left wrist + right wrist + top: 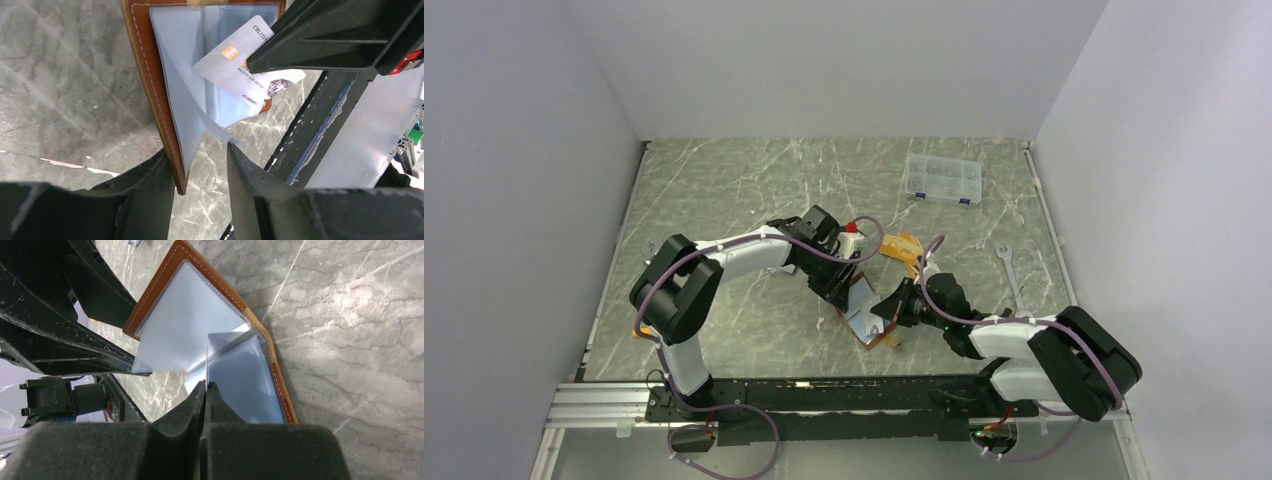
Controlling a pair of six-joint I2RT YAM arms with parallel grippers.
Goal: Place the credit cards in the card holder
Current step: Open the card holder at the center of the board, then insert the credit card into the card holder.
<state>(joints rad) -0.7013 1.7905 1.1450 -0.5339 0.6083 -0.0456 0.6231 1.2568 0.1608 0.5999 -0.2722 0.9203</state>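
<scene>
My right fingers [182, 412] pinch a silver card [240, 70] to push it into the card holder [145, 75]; my left fingers [150, 187] sit apart around its edge.

from my seat the left arm [724, 262] and right arm [1014, 340] looked alike: white shells between fat black joints, on black bases. thin purple cables [775, 432] looped along each. the left claw [197, 152] and right claw [206, 386] were matte black with wedge-shaped fingers, the plastic marked by pale scratches. a small green light [946, 326] glowed near the right wrist.
</scene>
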